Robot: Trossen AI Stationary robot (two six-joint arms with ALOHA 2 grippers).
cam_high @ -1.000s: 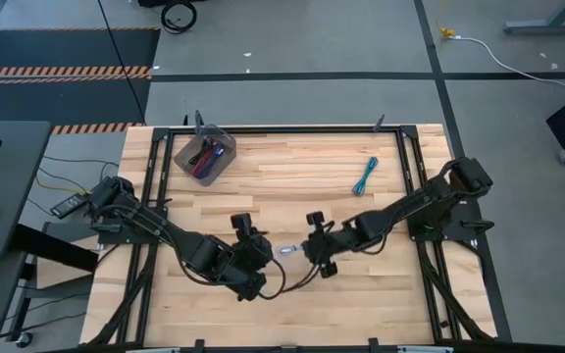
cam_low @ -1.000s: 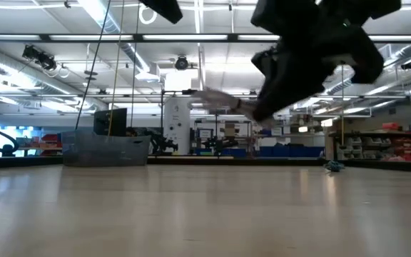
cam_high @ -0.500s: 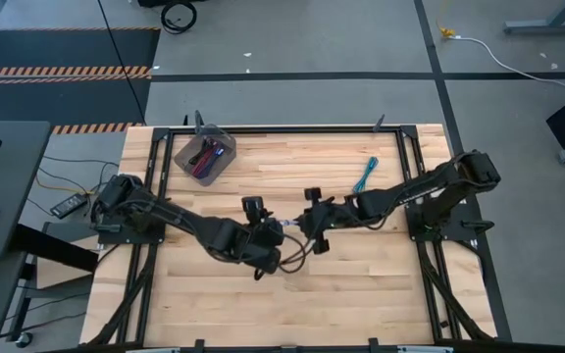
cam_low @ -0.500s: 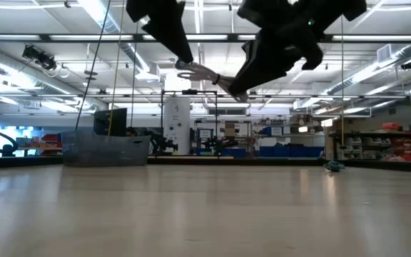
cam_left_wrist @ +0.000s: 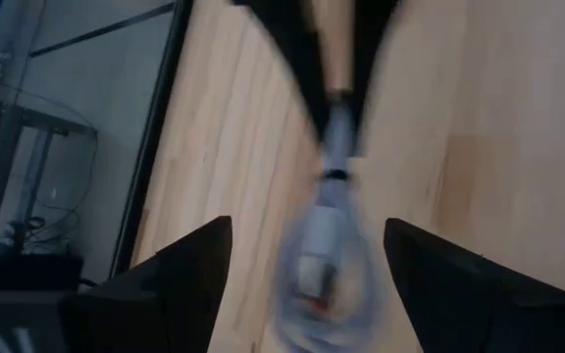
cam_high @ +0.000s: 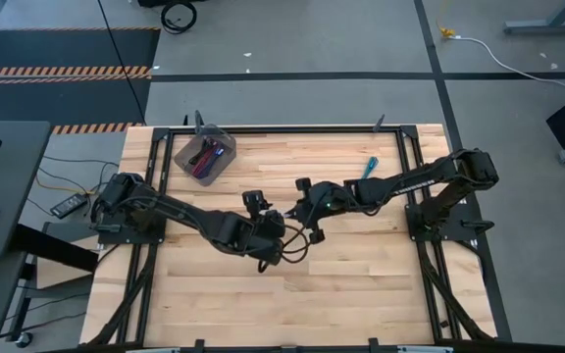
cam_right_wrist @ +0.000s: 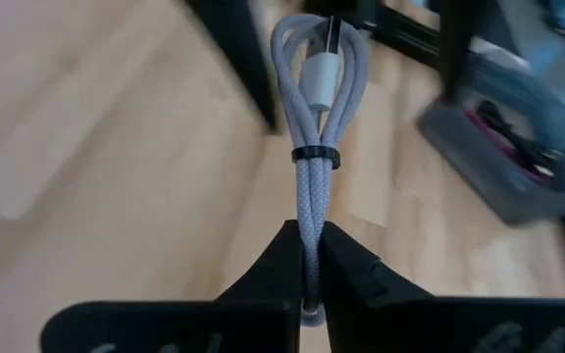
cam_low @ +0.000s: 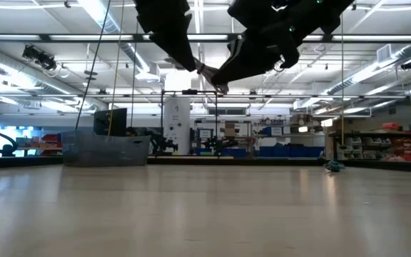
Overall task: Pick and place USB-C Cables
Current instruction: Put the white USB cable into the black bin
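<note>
The white-silver cable is a braided bundle bound by a thin black tie. It hangs in the air between both grippers, high over the table's middle. My right gripper is shut on one end of it. My left gripper is open. Its two fingers stand on either side of the bundle's looped plug end; touch there does not show. The teal cable lies flat on the table's far right part. The magenta, purple and black cables lie inside a clear bin. My right gripper pinches the white-silver cable between its two fingers at the end away from the plug loop, below the black tie. The fingers lie along the bundle. The bundle sticks straight out from the fingertips, lifted clear of the table, toward my left gripper.
The clear bin stands at the table's far left corner. Black frame rails run along the table's left and right sides beside the arm bases. Bare wooden tabletop spreads across the near half.
Both grippers have moved toward the table's far edge. My right gripper has carried the white-silver cable up and toward the left. My left gripper has closed in on it, so the cable's free end now sits between its open fingers.
</note>
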